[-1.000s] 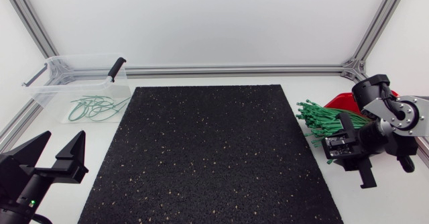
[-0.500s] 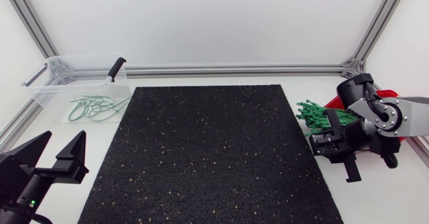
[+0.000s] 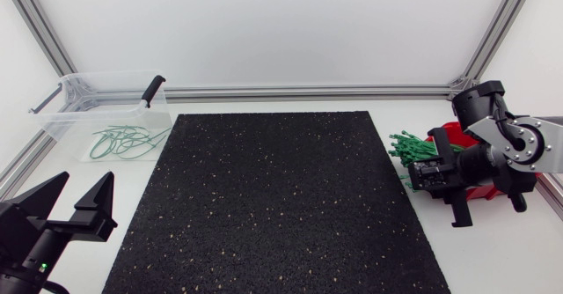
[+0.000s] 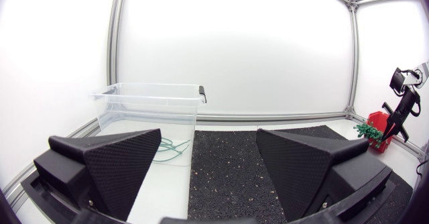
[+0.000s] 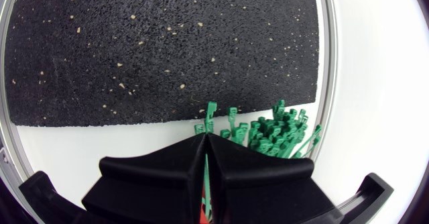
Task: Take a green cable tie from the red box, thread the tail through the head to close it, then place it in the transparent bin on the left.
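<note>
The right gripper (image 5: 205,138), fingers pressed together, hangs at the green cable ties (image 3: 412,150) jutting from the red box (image 3: 450,132) at the worktop's right edge, while the left gripper (image 3: 84,180) gapes near the front-left corner.

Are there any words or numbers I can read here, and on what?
None readable: the bin, red box, ties and mat show no print.
Tiny pale marks on the right arm's black block: too small to read.
</note>
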`<state>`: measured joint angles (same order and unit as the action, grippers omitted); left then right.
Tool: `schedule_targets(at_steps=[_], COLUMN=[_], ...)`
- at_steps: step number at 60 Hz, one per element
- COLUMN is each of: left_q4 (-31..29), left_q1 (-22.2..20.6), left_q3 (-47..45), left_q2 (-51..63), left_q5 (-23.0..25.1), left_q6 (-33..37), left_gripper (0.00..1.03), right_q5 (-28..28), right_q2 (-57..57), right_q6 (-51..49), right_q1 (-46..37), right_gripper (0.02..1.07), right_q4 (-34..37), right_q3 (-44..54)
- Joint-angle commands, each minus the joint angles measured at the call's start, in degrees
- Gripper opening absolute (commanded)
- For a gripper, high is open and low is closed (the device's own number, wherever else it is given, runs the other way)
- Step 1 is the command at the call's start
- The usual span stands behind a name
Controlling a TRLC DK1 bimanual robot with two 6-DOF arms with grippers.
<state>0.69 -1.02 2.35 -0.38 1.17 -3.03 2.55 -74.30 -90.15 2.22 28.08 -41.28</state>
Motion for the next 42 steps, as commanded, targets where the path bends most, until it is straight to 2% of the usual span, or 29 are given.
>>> schedule_targets(at_steps=[1,9,22,29,34,42], left_q4=[-1.04,-1.04,-1.13,-1.13,-1.13,-1.13], left_q1=[-0.39,-0.3,-0.3,-0.48,-0.39,-0.3], left_q3=[-2.26,-2.26,-2.26,-2.26,-2.26,-2.26], left_q2=[-0.23,-0.23,-0.23,-0.23,-0.23,-0.23], left_q5=[0.24,0.06,-0.2,-0.2,-0.2,-0.2], left_q6=[-1.02,-1.02,-1.02,-1.02,-1.02,-1.02], left_gripper=[0.99,0.99,0.99,0.99,0.99,0.99], right_q5=[-1.32,-4.83,-14.94,-20.39,-25.84,-28.47], right_q2=[1.62,3.02,0.91,-3.74,-5.33,-5.68], right_q6=[0.94,1.73,7.09,15.88,24.06,34.07], right_q1=[-0.37,-2.31,-9.43,-13.12,-16.46,-18.3], right_gripper=[0.08,0.07,0.08,0.08,0.08,0.07], right_q4=[0.93,2.51,4.36,8.05,7.7,7.96], right_q3=[-2.14,-5.13,-12.86,-20.25,-24.11,-26.93])
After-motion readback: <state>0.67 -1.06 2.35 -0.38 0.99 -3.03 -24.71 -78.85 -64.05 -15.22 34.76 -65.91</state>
